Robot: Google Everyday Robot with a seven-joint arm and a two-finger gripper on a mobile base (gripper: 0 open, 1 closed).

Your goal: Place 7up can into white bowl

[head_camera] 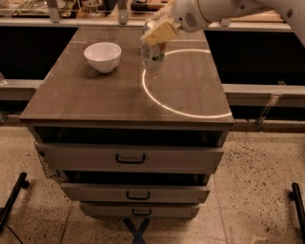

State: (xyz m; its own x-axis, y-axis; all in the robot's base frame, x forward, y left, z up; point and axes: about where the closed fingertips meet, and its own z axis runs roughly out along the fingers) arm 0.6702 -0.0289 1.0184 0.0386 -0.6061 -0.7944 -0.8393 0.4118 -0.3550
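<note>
The 7up can (153, 56), silver-white with green, hangs upright in my gripper (155, 40), which is shut around its upper half from the side. The tan fingers (161, 31) cover the can's upper side. The can sits a little above the brown tabletop, just right of the white bowl (102, 56). The bowl stands empty at the back left of the tabletop, about a can's width from the held can.
The tabletop (124, 102) belongs to a cabinet with drawers (131, 158); its front edge is near me. A bright ring of light (186, 112) lies on its right half. The white arm (209, 12) reaches in from the upper right. A counter with clutter (62, 7) runs behind.
</note>
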